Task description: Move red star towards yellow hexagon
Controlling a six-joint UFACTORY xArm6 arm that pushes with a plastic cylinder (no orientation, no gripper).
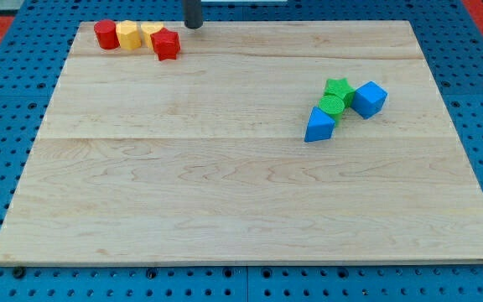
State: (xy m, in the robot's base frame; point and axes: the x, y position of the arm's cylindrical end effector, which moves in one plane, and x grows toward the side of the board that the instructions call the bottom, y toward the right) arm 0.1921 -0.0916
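Well, the red star (167,44) sat up in the view's top-left corner of the desk (241,193), last in a tight row; to its left a second yellow block (150,33), half hidden behind it, then the yellow hexagon (128,35), then a red block (106,34), shape hard to call; the star touched that second yellow block, or very nearly. My tip (193,26) stood just to the star's upper right, apart from it; this tool was a bare rod, so nothing to clench or release, and it held nothing. I judged the star light, stiff and quick to slide on the smooth wood; its points would let it spin off a glancing shove, so contact belonged square on its right face, in line with the hexagon. The catch: the in-between yellow block would likely be carried along. Well apart, toward the view's right, a green star (339,87), a green round block (332,104), a blue cube (369,99) and a blue wedge-like block (319,125) clustered together.
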